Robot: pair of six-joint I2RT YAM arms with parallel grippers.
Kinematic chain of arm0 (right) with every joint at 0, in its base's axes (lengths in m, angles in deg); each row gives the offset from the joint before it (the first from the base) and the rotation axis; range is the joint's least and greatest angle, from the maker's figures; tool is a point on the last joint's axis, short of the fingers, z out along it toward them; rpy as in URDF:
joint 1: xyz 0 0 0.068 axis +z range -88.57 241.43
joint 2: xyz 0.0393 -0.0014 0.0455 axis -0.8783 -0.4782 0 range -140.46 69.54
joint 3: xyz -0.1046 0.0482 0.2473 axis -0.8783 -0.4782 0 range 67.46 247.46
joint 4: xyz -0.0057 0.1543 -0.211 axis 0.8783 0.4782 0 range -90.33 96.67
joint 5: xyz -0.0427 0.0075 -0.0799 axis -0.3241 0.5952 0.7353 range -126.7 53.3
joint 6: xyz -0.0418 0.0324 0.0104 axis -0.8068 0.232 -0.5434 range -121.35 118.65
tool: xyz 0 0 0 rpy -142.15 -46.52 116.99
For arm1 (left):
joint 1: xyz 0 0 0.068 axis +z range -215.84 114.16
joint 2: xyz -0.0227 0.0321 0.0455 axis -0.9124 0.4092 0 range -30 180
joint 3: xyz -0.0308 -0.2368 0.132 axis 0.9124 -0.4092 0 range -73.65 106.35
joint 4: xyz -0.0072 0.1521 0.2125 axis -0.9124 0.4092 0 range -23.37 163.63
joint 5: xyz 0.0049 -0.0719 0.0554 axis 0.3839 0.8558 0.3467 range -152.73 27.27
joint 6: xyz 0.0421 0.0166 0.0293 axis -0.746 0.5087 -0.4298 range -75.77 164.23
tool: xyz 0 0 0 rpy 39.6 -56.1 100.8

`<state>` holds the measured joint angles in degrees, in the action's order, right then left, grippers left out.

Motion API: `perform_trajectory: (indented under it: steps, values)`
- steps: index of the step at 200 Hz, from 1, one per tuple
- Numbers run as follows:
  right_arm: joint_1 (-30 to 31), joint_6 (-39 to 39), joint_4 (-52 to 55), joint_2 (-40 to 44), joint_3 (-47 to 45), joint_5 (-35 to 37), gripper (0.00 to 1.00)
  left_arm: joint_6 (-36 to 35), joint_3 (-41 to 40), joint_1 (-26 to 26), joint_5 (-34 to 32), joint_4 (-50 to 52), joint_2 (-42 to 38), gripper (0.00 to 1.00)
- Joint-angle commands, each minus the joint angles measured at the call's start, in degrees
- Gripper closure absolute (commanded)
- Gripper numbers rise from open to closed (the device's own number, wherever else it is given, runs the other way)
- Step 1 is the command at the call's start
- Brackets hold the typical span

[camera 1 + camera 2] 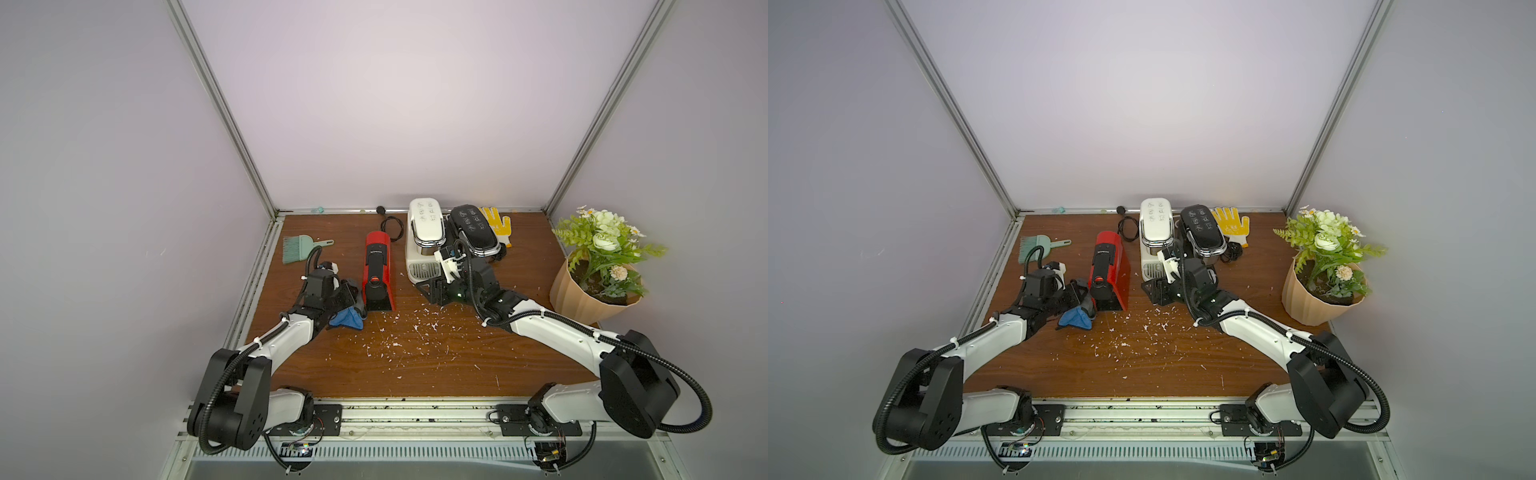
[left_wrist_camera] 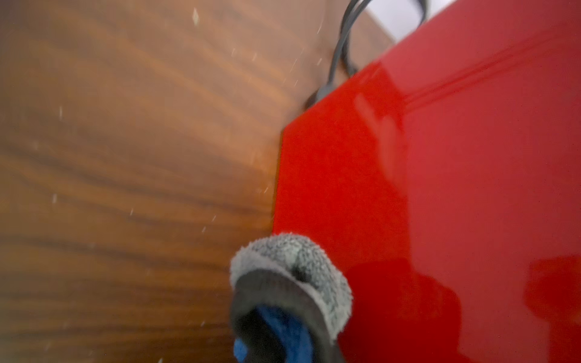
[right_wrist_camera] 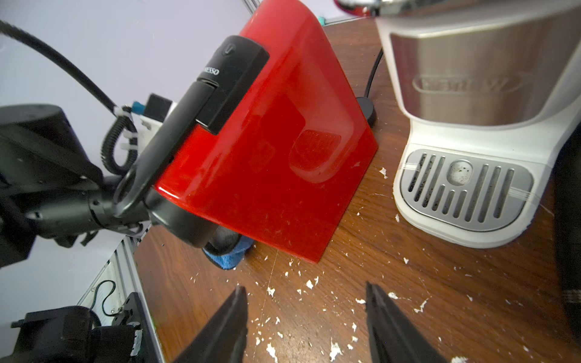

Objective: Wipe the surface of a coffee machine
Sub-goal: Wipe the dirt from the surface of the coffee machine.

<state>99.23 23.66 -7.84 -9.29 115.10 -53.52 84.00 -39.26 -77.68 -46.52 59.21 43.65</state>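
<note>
between your left jaws, clamped tight, a blue and grey cloth [image 2: 292,267] rests low against one side of the red coffee machine [image 1: 376,270]. your right jaws stand apart, empty, facing its smudged other side; wiping looks under way, most surfaces left.

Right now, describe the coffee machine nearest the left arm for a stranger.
On the wooden table, three coffee machines stand near the back wall. The red coffee machine is the leftmost, with a blue cloth at its front corner. Unlike the white machine and black machine, it is a glossy wedge.
</note>
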Motion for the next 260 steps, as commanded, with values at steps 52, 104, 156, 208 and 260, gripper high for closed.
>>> perform_trajectory:
  steps: [52,104,156,208,260]
  values:
    - [0.2,-1.3,-2.1,2.9,-2.3,0.4,0.38,-3.6,18.0,-0.5,-3.5,5.0,-2.7,1.00]
    - [0.1,-1.5,-2.2,2.9,-3.2,0.6,0.37,-3.7,15.1,-0.6,-1.1,-1.5,6.5,1.00]
    - [0.1,-1.9,-2.2,2.1,-2.8,0.5,0.37,-1.3,11.3,-0.6,5.4,-7.4,17.2,1.00]
    - [0.0,-3.3,-0.4,2.0,-1.9,1.1,0.37,-2.2,14.8,-0.8,5.9,-1.5,13.3,1.00]
    - [0.1,-2.2,-2.3,1.2,-2.2,-0.8,0.37,-6.0,29.2,-1.2,2.4,8.2,5.9,1.00]
